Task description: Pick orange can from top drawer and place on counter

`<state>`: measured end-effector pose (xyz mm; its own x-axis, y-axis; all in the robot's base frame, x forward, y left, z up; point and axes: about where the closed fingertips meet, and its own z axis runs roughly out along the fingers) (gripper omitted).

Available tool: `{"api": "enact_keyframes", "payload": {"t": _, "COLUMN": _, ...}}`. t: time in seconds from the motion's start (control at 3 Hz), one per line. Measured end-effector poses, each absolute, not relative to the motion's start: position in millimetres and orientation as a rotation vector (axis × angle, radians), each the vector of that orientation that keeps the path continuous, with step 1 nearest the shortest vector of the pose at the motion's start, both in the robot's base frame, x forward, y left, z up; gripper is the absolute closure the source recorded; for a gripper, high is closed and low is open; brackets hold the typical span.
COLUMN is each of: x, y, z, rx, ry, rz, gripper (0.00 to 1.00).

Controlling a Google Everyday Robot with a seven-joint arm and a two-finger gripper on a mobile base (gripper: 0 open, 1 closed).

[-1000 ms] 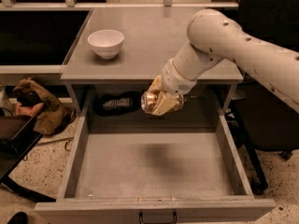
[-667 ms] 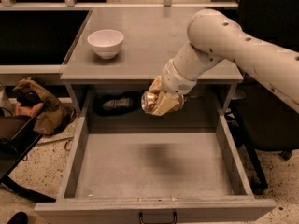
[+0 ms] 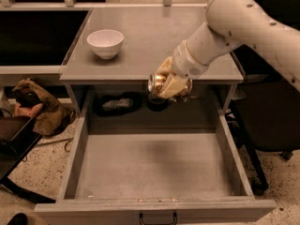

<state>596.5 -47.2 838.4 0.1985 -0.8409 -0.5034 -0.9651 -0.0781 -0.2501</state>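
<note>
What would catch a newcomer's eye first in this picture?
The gripper holds the orange can in the air, just before the front edge of the counter and above the back of the open top drawer. A white bowl stands on the counter, at its left.

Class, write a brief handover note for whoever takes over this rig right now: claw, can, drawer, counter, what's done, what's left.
The claw is shut on the orange can, in the air at the front edge of the counter, over the back of the top drawer.
The top drawer is pulled open.
A white bowl sits on the counter's left side.
Done: can lifted out of the drawer.
Left: raise it over the counter, set it down, release.
</note>
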Motion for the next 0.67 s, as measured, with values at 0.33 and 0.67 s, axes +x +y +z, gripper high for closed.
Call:
{"api": "enact_keyframes", "payload": {"t": 0.33, "x": 630, "y": -61, "z": 867, "rx": -1.836, "ry": 1.655, "rz": 0.202, "gripper": 1.00}}
{"api": "enact_keyframes", "payload": {"t": 0.67, "x": 663, "y": -71, "z": 873, "rx": -1.765, "ry": 1.644, "rz": 0.081, "gripper": 1.00}}
